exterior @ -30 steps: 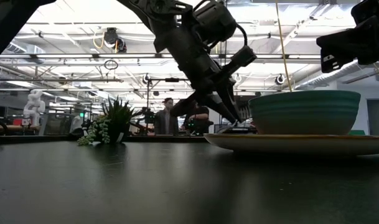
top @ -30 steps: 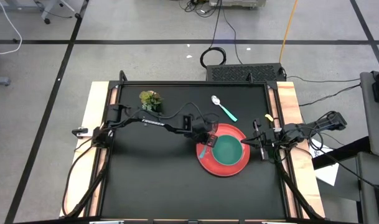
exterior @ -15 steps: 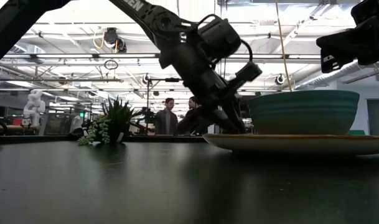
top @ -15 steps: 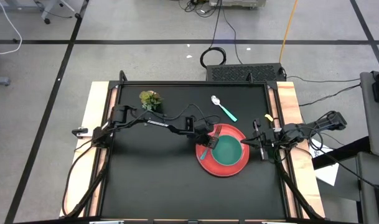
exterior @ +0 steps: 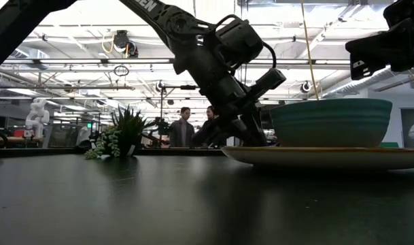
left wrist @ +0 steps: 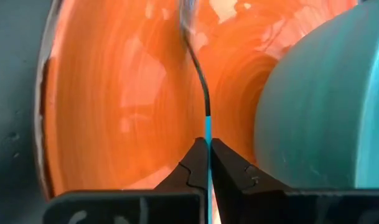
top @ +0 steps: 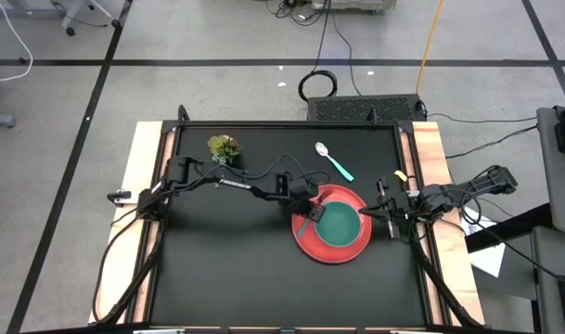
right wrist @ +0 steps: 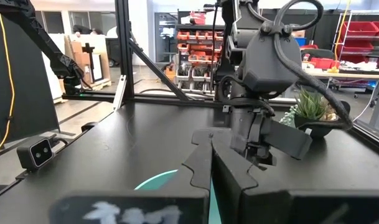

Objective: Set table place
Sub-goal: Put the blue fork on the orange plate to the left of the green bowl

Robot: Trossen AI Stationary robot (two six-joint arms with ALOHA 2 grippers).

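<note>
Black counter carries everything; going from left to right, a small green plant stands near the far left corner, well apart from the work. Then comes the left tool, low over the left rim of the red plate, its fingers pressed together on the blue handle of the fork — in the left wrist view the metal part of the fork lies on the plate surface, just beside the teal bowl that sits on the plate. Farther back, the teal-handled spoon lies alone on the counter. At the right edge the right tool waits, fingers pressed together, holding nothing.

In my judgement the fork is being taken off the plate to be laid beside it. To do this well, lift it a little first so the tines do not drag on the plate or push the bowl — then carry it to the left and put it down flat, parallel to the plate edge
</note>
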